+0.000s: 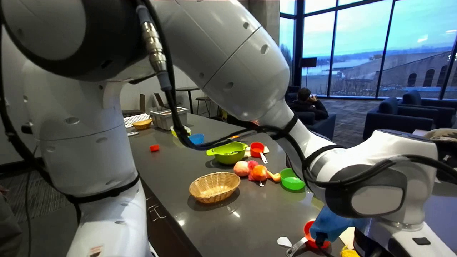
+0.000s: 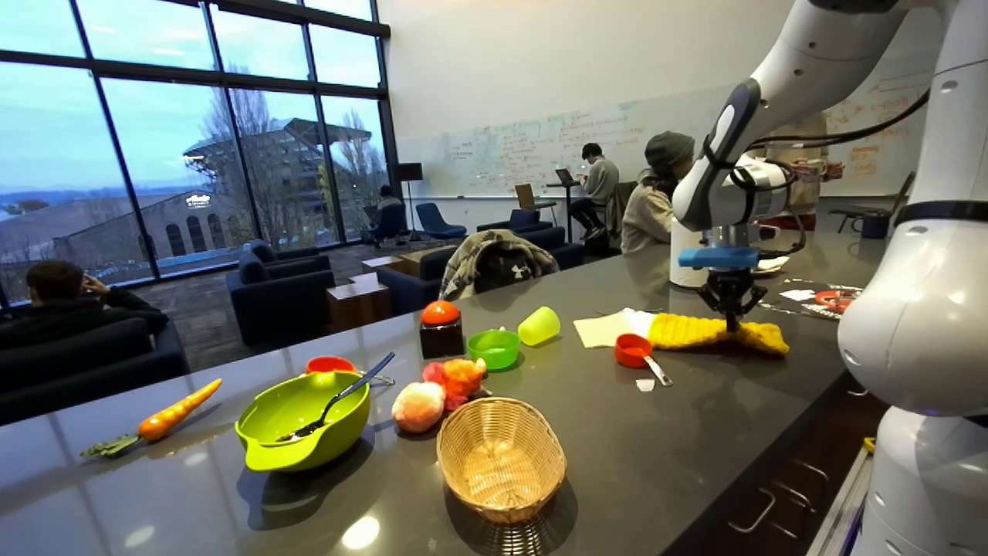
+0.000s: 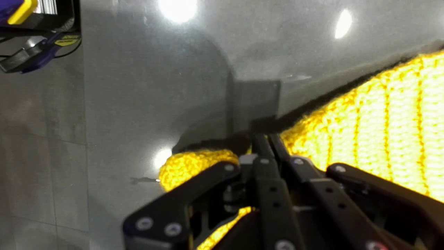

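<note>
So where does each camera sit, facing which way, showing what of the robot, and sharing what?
An exterior view: beside the white robot arm, looking over the glossy grey counter toward tall dark-framed windows; base column at left, wrist at lower right.
An exterior view: above the counter, facing windows and a written-on whiteboard; arm at right, black gripper at the yellow knitted cloth.
Wrist view: on the wrist, looking down past the gripper's fingers at cloth and counter edge.
Both exterior views share the oval tan wicker basket.

From my tool point(image 2: 732, 324) toward the wicker basket point(image 2: 500, 471), the surface point(image 2: 610, 432) leaves room, but the red measuring cup point(image 2: 633, 351) intrudes.
</note>
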{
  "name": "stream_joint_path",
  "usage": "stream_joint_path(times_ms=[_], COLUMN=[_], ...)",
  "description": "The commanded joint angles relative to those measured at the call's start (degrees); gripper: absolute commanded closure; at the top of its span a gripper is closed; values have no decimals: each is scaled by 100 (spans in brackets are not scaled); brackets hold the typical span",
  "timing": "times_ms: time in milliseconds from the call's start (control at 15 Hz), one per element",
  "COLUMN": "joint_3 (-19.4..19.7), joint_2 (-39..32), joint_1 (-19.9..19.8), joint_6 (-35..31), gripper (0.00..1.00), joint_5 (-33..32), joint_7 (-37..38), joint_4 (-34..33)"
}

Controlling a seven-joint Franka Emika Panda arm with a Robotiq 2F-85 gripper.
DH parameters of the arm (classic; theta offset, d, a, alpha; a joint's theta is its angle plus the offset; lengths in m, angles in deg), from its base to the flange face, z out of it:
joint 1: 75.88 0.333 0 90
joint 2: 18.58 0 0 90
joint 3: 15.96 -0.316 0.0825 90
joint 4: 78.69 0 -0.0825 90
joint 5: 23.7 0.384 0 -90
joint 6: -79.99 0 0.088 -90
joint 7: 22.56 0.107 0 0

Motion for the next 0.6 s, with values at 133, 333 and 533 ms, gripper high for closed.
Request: stream_joint_path(times_ms=[133,333,533], joint_3=[-167,-273,-372], joint_2=[674,915,1116], joint_1=[-75,-139,-190], joint_6=[495,721,973], gripper=[99,99,99], joint_5=[-492,-740,-849], joint_7=[198,323,321], joint_4=[60,3,-57])
